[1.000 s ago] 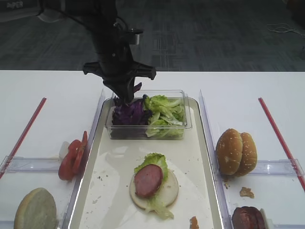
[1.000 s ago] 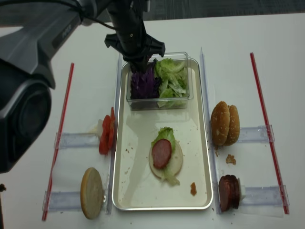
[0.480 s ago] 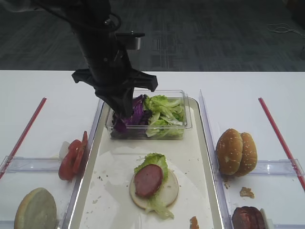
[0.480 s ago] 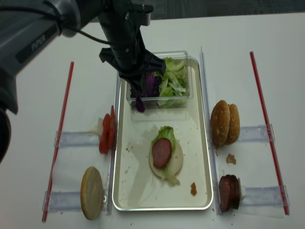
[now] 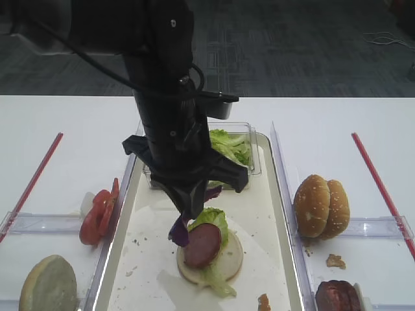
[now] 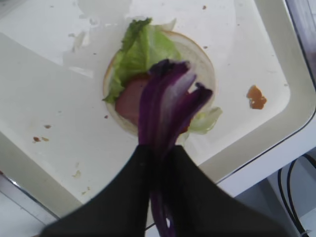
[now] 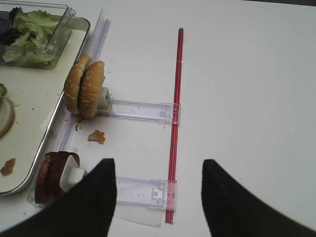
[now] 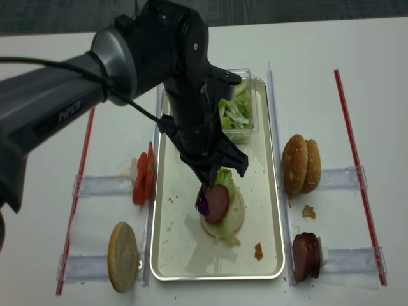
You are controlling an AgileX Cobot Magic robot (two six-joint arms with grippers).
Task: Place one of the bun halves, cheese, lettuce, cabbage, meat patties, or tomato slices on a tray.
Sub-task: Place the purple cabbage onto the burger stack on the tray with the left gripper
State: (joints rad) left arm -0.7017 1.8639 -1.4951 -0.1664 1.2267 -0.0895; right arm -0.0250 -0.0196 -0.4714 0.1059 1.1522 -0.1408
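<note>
Your left fingers (image 6: 163, 163) are pinched tight on a bundle of cabbage (image 6: 165, 106) strips, and they hang over the tray (image 5: 275, 214), directly above the stack at its near middle. That stack is a pale bun half (image 5: 228, 259) lying cut face up with lettuce (image 5: 209, 218) and a pink sausage slice (image 5: 201, 245) on it.

What your next move turns on: the strips point away from the fingers and down toward the sausage slice, with their long axis running roughly in line with the fingers. So the drop is nearly straight down. The left arm is the one on the job. Your right fingers (image 7: 155, 195) stand wide apart and hold nothing, hovering over the right side of the worktop near the meat patties (image 7: 52, 175) and the standing bun halves (image 7: 85, 89), well away from the stack.

The left wrist view shows you what the high views cannot: the purple tips fan out right over the sausage slice and the lettuce. I cannot tell from it whether they touch. The front high view puts the lowest purple tip at the slice's left edge, seemingly just touching or barely above it. The high views show the clear tub (image 5: 249, 170) at the tray's far end, and the tomato slices (image 5: 100, 210) left of the tray.
</note>
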